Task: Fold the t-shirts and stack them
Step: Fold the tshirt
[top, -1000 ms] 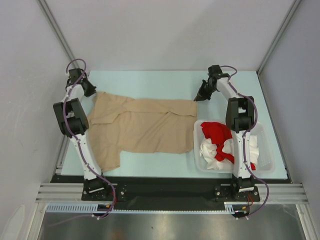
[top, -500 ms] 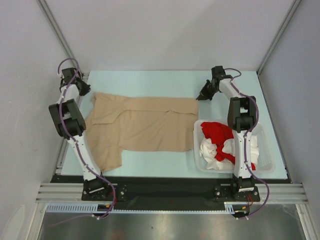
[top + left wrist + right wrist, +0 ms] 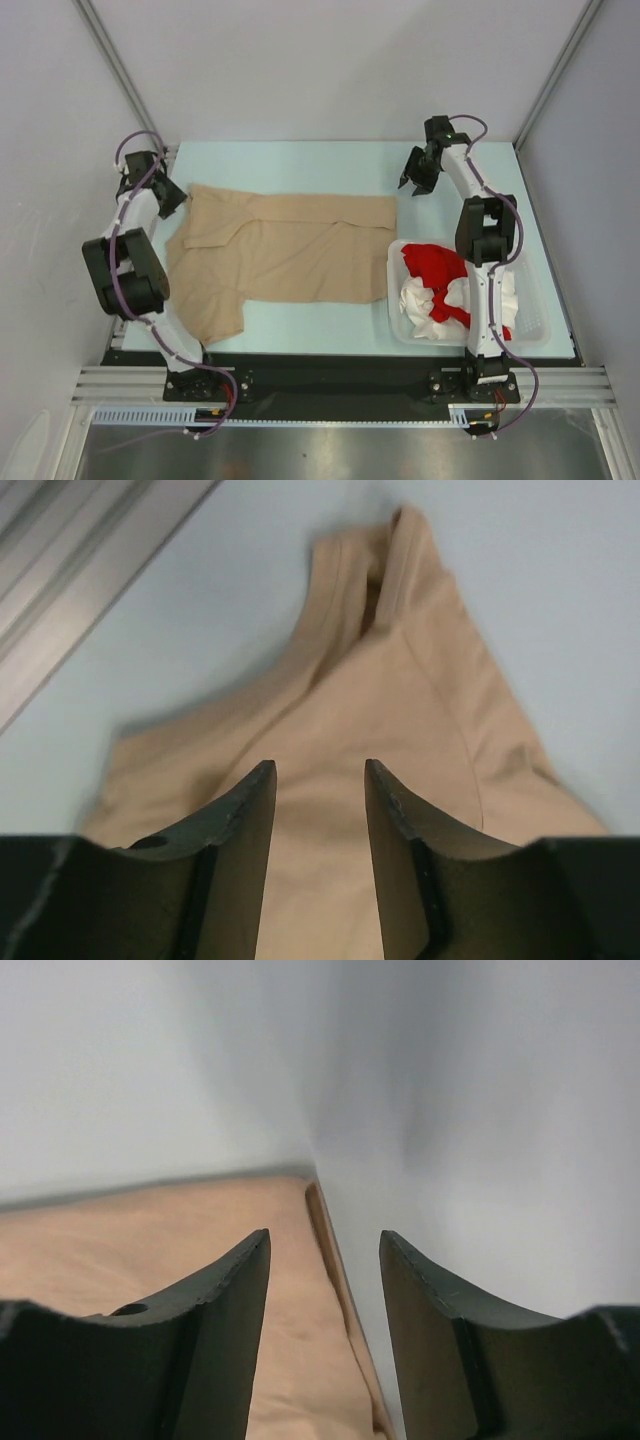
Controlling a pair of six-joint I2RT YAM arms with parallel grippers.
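The beige t-shirt (image 3: 285, 250) lay spread flat across the middle of the table (image 3: 300, 160), its far edge running left to right. Over its far left corner hung the left gripper (image 3: 179, 204), jaws parted with nothing pinched between them, and the metal rail (image 3: 80, 560) close by on the outer side. At the far right corner hovered the right gripper (image 3: 411, 186), jaws apart and empty too, with the shirt's edge passing under the gap. Bare table lay open beyond the far edge. The red t-shirt (image 3: 435, 265) and the white t-shirt (image 3: 425, 300) sat bunched in the basket (image 3: 540, 310), just beside the beige one.
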